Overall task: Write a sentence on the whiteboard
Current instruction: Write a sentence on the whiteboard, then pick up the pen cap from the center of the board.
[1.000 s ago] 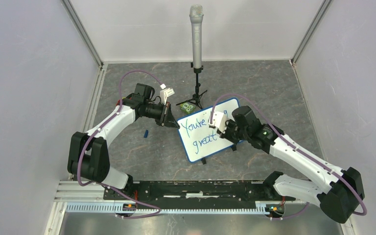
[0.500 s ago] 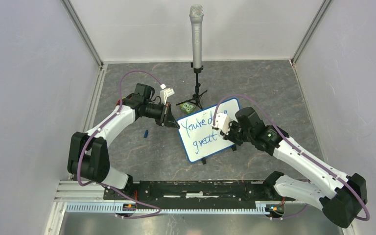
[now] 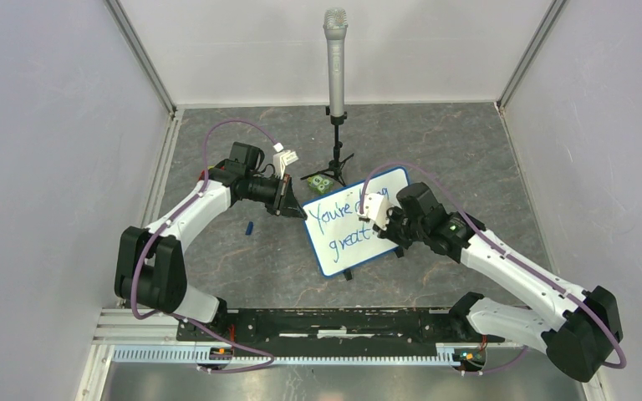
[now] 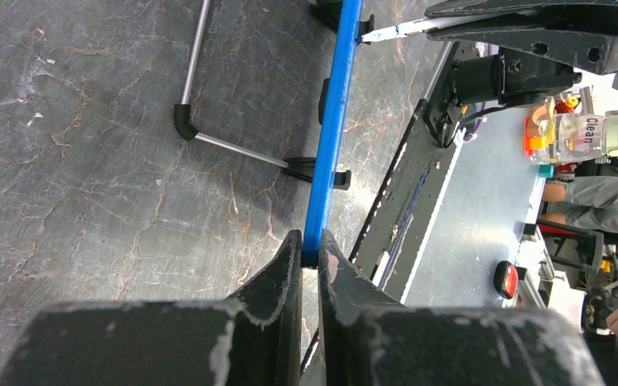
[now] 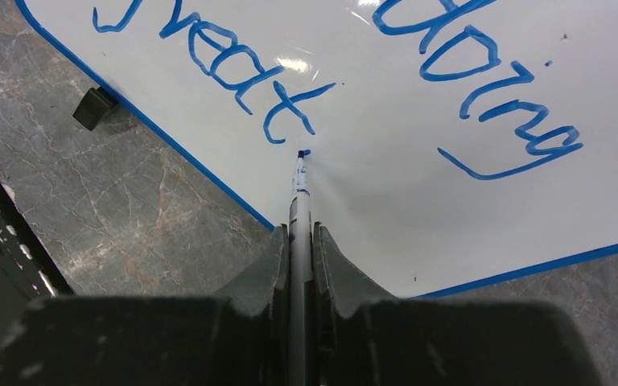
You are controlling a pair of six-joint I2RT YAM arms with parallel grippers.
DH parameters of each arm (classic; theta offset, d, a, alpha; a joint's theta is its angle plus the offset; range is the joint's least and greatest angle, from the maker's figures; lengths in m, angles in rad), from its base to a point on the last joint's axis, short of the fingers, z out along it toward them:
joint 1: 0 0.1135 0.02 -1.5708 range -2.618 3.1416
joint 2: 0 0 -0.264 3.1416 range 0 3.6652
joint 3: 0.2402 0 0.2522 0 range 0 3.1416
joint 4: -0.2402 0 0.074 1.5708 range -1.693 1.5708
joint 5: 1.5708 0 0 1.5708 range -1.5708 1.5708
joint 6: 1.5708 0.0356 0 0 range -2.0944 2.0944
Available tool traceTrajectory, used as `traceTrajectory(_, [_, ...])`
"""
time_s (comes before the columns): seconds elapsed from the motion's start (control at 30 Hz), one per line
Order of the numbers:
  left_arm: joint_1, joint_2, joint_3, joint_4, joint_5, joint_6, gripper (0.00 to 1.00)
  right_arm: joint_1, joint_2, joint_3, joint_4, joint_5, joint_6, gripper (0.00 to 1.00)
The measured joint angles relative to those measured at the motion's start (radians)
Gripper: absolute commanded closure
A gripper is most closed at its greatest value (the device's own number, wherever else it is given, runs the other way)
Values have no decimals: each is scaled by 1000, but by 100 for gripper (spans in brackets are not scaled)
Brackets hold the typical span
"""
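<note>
Top view: whiteboard (image 3: 340,257) sits mid-surface (image 3: 242,267), just in front of the microphone stand (image 3: 335,159), face visible from above. Left pincer (image 3: 294,206) is at the board's left edge. Right pincer (image 3: 387,227) is over the right half of the face. The sentence (image 3: 333,209) reads "You're" on top and "great" below; the word after "You're" is mostly hidden under the right wrist. A small blue cap (image 3: 250,227) lies on the surface left of the board, well apart from it.

Left wrist: whiteboard (image 4: 330,121) seen edge-on as a blue strip. Left pincer (image 4: 310,241) is clamped on that edge, jaws nearly together with only the board's thickness between them, so it reads as a brace. The marker (image 4: 398,29) comes in from the far side, tip at the board face.

Right wrist: right pincer (image 5: 299,235) is clamped on the marker (image 5: 299,197), jaws tight on the barrel. The whiteboard (image 5: 418,169) face shows "doing" above and "great" below. The tip sits on the board just right of the "t", with a small blue dot under it.

Status, my read: all three words are down, in two lines. The dot looks like the full stop, either in progress or just laid; can't tell which. What's left: lift the tip clear without smearing, then let go of the board. Basically at the end.
</note>
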Motion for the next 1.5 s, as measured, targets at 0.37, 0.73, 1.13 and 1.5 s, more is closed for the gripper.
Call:
traceTrajectory(0.37, [-1,0,0,0,-4,0,97,0,0,3,-16,-18,-1,100])
traceTrajectory(0.73, [-18,0,8,-8,-22,0,69,0,-24,128,-76,-125,9,100])
traceTrajectory(1.13, [121,-136,46,-113,-124,11,36,-33,-46,147,-38,-169,98,100])
traceTrajectory(1.5, [274,-235,-78,-225,-553,273,39,-89,-43,166,-19,-182,131,100])
